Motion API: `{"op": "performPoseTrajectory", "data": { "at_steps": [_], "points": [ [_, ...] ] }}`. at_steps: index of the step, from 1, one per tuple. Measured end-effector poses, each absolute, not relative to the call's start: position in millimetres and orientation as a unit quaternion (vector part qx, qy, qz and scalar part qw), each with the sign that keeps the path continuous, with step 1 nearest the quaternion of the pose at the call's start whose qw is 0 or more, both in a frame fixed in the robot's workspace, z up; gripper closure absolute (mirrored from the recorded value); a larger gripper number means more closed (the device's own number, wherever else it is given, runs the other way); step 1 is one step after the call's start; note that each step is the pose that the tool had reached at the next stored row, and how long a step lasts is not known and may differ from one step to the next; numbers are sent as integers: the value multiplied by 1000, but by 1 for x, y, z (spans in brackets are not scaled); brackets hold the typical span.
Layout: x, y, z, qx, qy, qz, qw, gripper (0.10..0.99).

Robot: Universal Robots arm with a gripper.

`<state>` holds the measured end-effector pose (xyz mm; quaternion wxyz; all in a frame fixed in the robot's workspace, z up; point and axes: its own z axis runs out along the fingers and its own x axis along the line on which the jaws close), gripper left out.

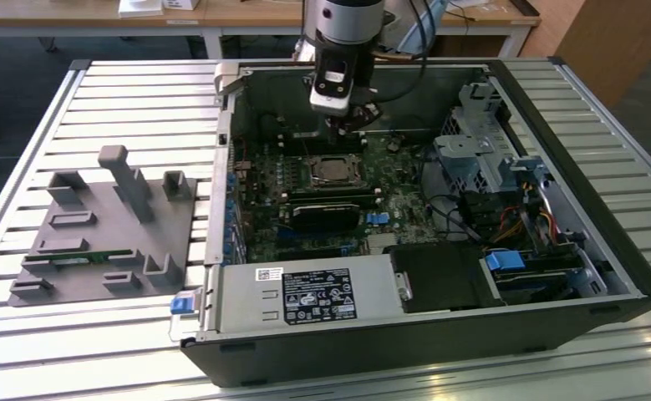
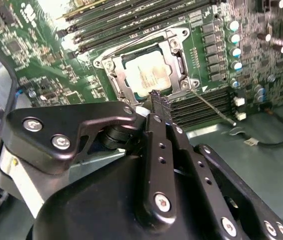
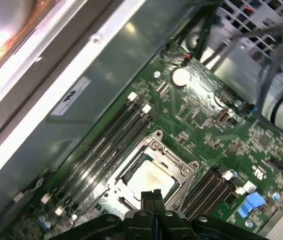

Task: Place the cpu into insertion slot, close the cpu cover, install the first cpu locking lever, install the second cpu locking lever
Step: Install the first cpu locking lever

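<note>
Jaws, pressed together, hover near the cpu [image 2: 144, 75].

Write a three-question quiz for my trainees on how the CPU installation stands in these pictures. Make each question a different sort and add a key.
1. True or false: the cpu is seated on the motherboard.
2. The cpu cover is: A) standing upright, open; B) lying down around the cpu; C) lying outside the case.
3. Fill in: in both wrist views the gripper, near the cpu, has its fingers ____ (open/shut).
Key: 1 true; 2 B; 3 shut.
</note>
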<state>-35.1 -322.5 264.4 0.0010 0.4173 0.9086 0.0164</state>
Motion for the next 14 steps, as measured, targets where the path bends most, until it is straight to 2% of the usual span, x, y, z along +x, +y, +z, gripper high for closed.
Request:
{"op": "performPoseTrajectory", "data": {
  "at_steps": [14],
  "points": [
    [-35,-322,264,303,953,16,-1,980]
  ]
}}
